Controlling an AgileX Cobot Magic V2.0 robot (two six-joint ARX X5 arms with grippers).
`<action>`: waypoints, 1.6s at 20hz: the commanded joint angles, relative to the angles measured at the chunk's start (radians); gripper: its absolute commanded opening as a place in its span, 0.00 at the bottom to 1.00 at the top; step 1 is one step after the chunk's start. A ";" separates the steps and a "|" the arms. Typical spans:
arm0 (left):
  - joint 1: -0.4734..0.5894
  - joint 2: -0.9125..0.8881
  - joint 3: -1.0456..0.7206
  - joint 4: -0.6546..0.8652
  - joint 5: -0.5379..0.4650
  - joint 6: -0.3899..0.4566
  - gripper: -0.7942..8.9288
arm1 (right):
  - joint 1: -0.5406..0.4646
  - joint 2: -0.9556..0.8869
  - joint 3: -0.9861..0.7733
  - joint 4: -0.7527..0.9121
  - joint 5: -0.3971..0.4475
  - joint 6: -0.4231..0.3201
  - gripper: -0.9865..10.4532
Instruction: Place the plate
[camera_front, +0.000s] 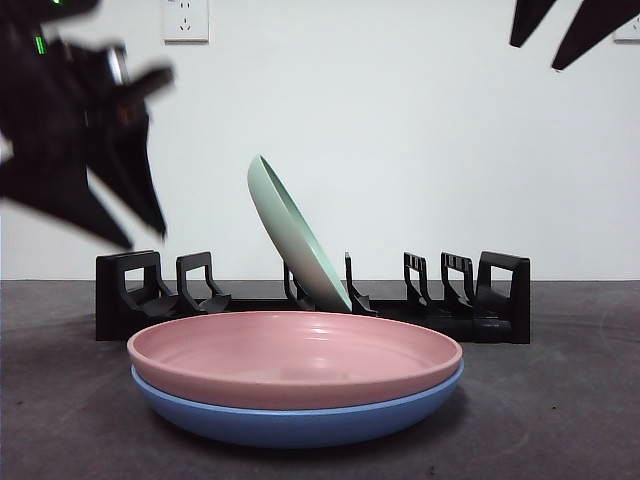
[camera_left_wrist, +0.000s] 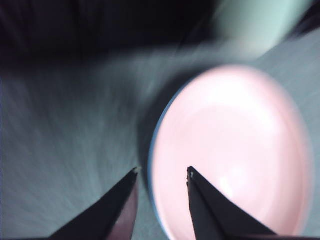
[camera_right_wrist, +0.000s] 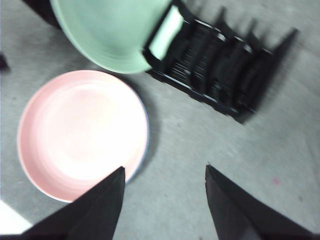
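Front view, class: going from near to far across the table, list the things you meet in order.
Blue plate with pink plate stacked in it → black dish rack holding the tilted green plate → white wall with socket.

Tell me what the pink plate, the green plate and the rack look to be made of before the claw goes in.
Pink plate: probably plastic or melamine, smooth with a soft sheen and a thick rolled rim; glazed ceramic is possible. Green plate: seemingly the same, an even pastel colour with faint rings on its inner face in the right wrist view. Rack: likely moulded black plastic, matte, with chunky one-piece dividers.
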 joint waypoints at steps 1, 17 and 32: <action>0.023 -0.058 0.089 -0.070 -0.041 0.134 0.24 | 0.027 0.010 0.013 0.038 -0.003 -0.003 0.30; 0.106 -0.646 0.032 -0.174 -0.164 0.268 0.24 | 0.195 0.279 0.018 0.480 -0.161 0.245 0.30; 0.106 -0.750 -0.015 -0.236 -0.164 0.251 0.24 | 0.202 0.740 0.494 0.479 -0.237 0.369 0.30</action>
